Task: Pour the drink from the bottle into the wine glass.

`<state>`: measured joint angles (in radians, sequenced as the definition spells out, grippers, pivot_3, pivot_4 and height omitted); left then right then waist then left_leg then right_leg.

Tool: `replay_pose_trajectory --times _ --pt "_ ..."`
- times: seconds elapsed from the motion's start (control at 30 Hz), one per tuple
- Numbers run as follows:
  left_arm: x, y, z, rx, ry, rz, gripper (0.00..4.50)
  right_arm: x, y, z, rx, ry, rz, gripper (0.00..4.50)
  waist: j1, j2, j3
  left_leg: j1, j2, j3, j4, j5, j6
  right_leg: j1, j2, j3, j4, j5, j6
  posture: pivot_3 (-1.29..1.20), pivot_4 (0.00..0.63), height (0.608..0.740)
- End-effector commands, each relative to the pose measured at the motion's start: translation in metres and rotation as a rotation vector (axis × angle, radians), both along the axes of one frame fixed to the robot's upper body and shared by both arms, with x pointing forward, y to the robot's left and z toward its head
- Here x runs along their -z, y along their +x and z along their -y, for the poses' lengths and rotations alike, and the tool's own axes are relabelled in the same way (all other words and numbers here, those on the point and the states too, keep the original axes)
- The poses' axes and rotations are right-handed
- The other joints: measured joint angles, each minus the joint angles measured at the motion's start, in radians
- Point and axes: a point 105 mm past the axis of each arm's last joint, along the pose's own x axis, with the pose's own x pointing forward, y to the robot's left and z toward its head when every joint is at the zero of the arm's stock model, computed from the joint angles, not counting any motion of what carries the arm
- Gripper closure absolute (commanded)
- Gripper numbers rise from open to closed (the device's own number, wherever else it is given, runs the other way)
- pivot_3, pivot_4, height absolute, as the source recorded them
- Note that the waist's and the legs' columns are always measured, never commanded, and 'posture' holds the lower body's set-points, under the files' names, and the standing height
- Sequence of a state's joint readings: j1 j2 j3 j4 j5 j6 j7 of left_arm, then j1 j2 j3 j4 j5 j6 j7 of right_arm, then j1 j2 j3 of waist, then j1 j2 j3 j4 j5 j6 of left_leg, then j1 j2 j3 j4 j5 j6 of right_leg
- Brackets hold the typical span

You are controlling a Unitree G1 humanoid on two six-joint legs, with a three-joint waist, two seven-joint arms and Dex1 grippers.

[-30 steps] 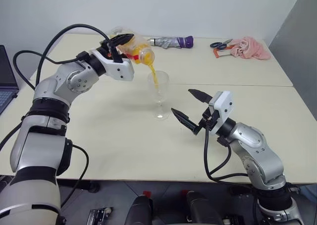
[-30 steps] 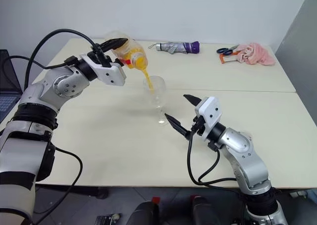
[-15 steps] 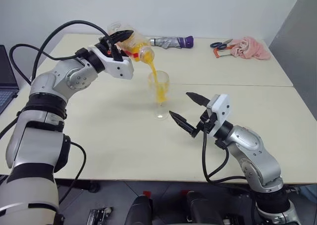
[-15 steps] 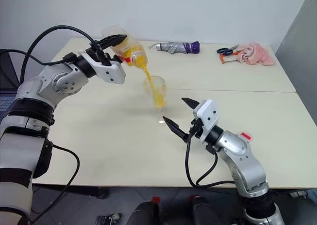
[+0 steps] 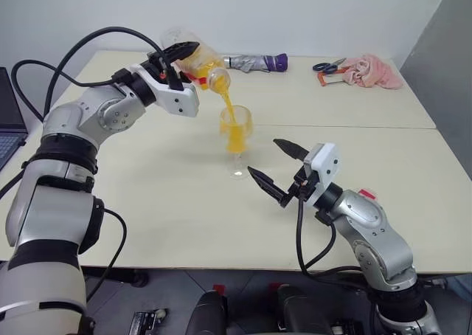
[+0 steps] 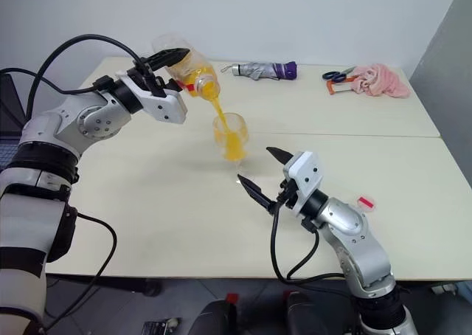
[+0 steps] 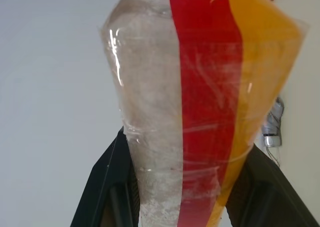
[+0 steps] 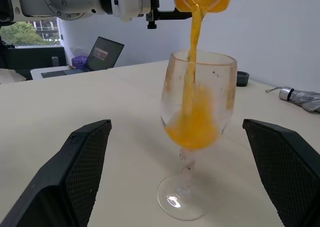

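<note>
My left gripper [image 5: 179,54] is clamped on the bottle [image 5: 193,57], fingers [image 7: 107,187] pinching its squarish body on both sides, red label strip facing the wrist camera. Bottle is tipped past level, mouth angled down toward the right, base raised and clear, remaining drink [image 5: 229,116] pooled at the neck end. An orange stream runs from the mouth straight into the wine glass [image 5: 237,139] below; mouth sits just above the rim, not touching it. Glass stands upright on its foot on the cream table [image 5: 147,195], bowl roughly half full of orange, splashes on the inner wall. My right gripper [image 5: 275,169] is spread wide and holding nothing, level above the tabletop just in front of the glass on the near side, one finger either side of the stem line but apart from it; its wrist view looks right at the glass between the two fingers [image 8: 80,172]. Further out, at the far edge of the table: a folded grey-and-purple umbrella [image 5: 256,62], then scissors [image 5: 328,66] and a pink cloth [image 5: 372,71] toward the far right corner. A laptop [image 5: 9,117] sits off the left edge.
</note>
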<state>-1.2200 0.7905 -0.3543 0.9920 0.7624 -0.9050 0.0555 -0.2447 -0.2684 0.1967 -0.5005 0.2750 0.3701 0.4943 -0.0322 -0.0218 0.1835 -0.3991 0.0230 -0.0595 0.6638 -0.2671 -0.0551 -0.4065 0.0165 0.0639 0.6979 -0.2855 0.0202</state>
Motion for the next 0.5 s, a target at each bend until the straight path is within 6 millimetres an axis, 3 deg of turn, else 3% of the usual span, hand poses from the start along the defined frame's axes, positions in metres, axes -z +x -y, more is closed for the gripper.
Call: replay_pose_trajectory --times 0.03,0.5 --pt "-0.0242 -0.0046 -0.0017 0.004 -0.012 0.074 2.79 -0.0120 -0.0062 -0.0041 -0.008 0.027 0.063 0.00 0.000 0.000 0.000 0.000 0.000 0.000 0.000 0.000 0.000 0.000 0.000 0.000 0.000 0.000 0.000 0.00 0.150 0.740" --pt "-0.0254 -0.0034 -0.0001 0.003 -0.002 0.085 2.79 -0.0114 -0.0064 -0.0077 -0.007 0.029 0.060 0.00 0.000 0.000 0.000 0.000 0.000 0.000 0.000 0.000 0.000 0.000 0.000 0.000 0.000 0.000 0.000 0.00 0.150 0.740"
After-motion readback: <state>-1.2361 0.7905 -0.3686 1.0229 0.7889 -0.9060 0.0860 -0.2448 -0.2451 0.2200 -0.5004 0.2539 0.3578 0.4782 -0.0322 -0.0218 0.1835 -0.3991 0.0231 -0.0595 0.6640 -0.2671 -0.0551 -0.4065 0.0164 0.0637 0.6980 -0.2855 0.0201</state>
